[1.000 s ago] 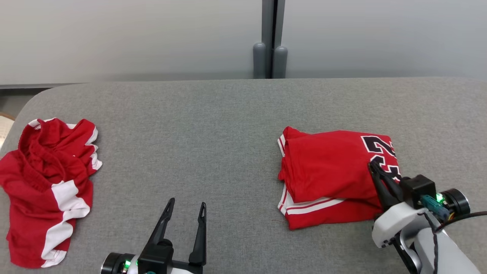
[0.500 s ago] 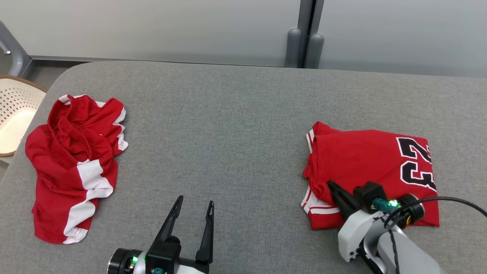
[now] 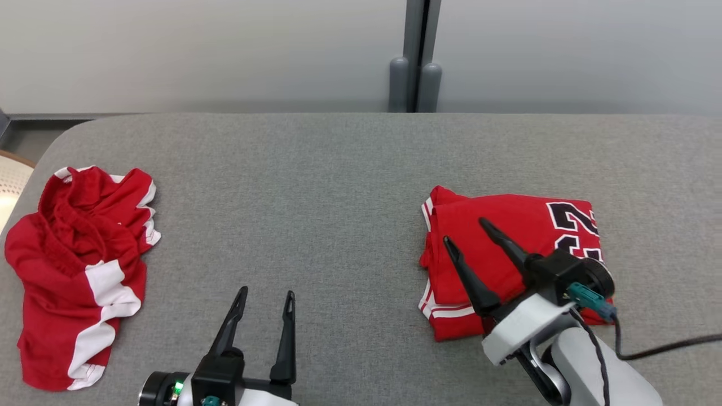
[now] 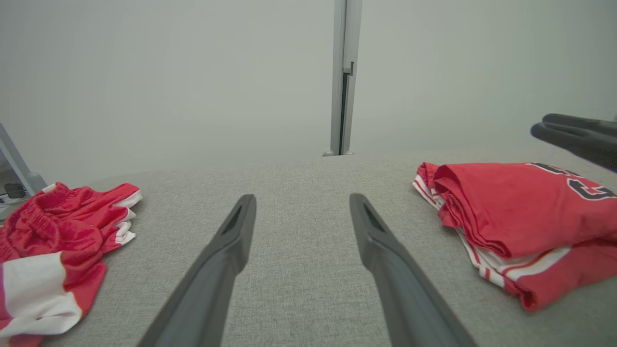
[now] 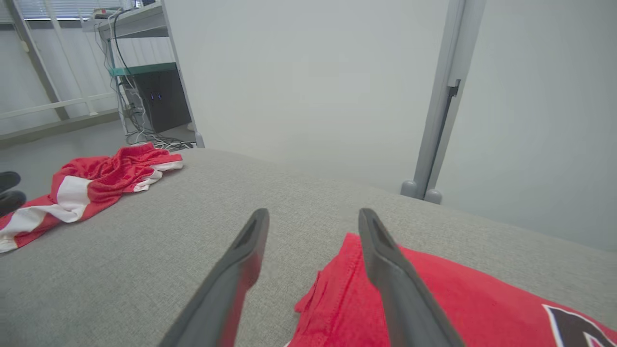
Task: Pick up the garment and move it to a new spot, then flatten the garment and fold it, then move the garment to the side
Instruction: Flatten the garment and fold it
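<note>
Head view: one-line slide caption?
Right hand open over the folded red jersey; crumpled red shorts lie far left on the grey table.

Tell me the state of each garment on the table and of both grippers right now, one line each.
Jersey: folded, lying on the right side of the table, not gripped.
Shorts: crumpled, unfolded, near the table's left edge.
Left gripper: open, empty, over bare table.
Right gripper: open, empty, fingers spread over the jersey.

Head view steeply down, wrist views low along table [image 3: 350, 169], all sharing folded garment [image 3: 507, 211]
</note>
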Robot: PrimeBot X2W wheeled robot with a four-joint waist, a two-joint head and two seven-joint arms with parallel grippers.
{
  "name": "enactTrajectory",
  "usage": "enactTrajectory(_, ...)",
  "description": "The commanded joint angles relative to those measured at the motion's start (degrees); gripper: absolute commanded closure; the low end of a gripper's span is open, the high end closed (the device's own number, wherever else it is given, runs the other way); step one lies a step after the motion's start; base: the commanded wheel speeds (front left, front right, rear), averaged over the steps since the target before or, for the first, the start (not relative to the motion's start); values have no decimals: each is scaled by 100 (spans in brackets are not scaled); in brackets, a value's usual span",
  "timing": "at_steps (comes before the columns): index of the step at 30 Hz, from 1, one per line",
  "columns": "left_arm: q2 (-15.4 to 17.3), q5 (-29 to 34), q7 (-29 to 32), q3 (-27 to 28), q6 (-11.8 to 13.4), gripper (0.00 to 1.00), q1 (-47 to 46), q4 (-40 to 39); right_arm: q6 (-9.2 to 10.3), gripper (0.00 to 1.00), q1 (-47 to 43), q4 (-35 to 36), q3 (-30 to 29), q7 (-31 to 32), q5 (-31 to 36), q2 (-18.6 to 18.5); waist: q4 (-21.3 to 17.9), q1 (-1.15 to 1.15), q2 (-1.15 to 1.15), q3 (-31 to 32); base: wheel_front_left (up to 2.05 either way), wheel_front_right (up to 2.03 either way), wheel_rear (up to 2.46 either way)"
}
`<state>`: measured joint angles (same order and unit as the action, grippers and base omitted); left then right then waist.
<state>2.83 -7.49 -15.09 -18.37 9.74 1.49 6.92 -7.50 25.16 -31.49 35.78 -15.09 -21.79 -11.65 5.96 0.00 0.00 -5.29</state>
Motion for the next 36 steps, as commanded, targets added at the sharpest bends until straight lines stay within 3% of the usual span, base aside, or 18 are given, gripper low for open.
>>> enactTrajectory(1,22,1,-8,80,54,0,81,-14,2,0,-188,166,-153,-8,117,-9,-152,0,0,138,0,0,0)
enactTrajectory(5,19,-51,-8,418,136,0,165,-175,3,0,-675,694,-918,-7,456,34,-378,0,0,340,0,0,0)
enactTrajectory(12,18,-80,-5,976,41,0,456,-408,2,0,-1569,1485,-2035,-7,1022,243,-824,0,0,598,0,0,0)
enactTrajectory(19,21,-51,-5,1368,-213,0,882,-580,2,0,-2214,1744,-2416,-7,1308,320,-1117,0,0,777,0,0,0)
enactTrajectory(36,17,166,-5,1351,-273,0,1193,-775,2,0,-2550,1769,-2583,-7,1322,505,-1051,0,0,837,0,0,0)
